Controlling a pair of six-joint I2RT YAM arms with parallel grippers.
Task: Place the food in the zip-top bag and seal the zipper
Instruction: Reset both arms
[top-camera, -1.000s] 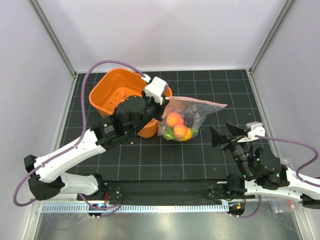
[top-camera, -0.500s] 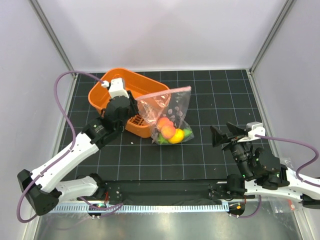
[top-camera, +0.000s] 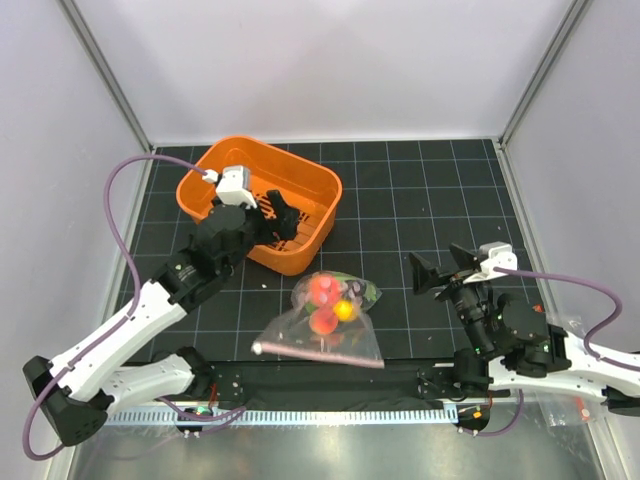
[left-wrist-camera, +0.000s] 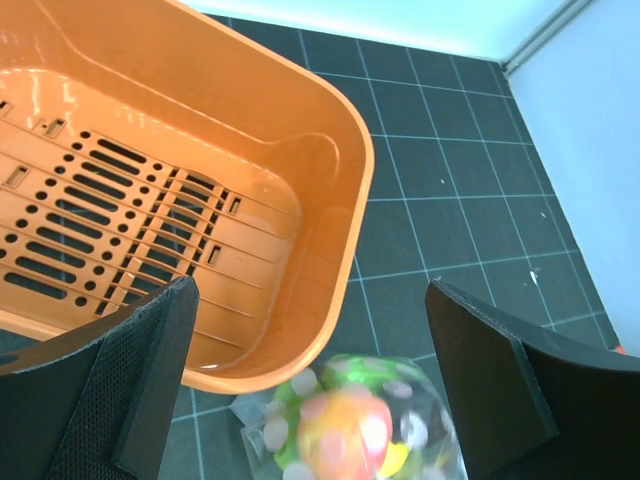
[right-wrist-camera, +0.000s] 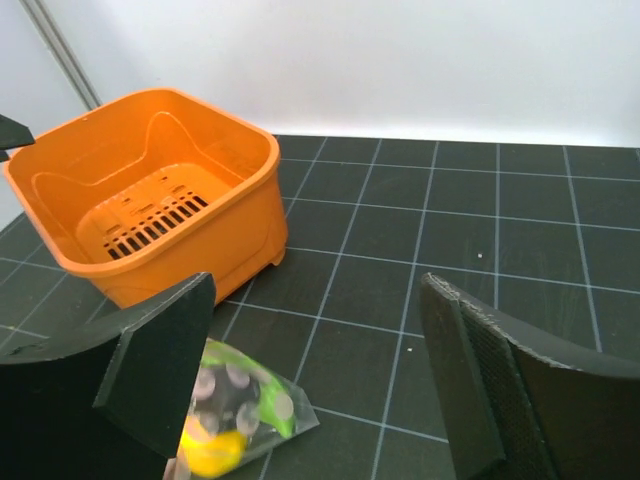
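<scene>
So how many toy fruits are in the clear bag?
4 visible: one peach-red plastic ball at the far end, a second peach-red ball in front of it, a small yellow fruit beside that, a green piece far right. The clear crinkly bag may hide more.

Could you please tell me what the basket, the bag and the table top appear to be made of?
Basket: rigid moulded plastic, orange and glossy, judging by the highlights on its smooth walls and its slotted floor.
Bag: thin clear plastic film; it is crinkled and the food shows through.
Table top: probably a matte black mat with a pale printed grid; the material is unclear.
</scene>
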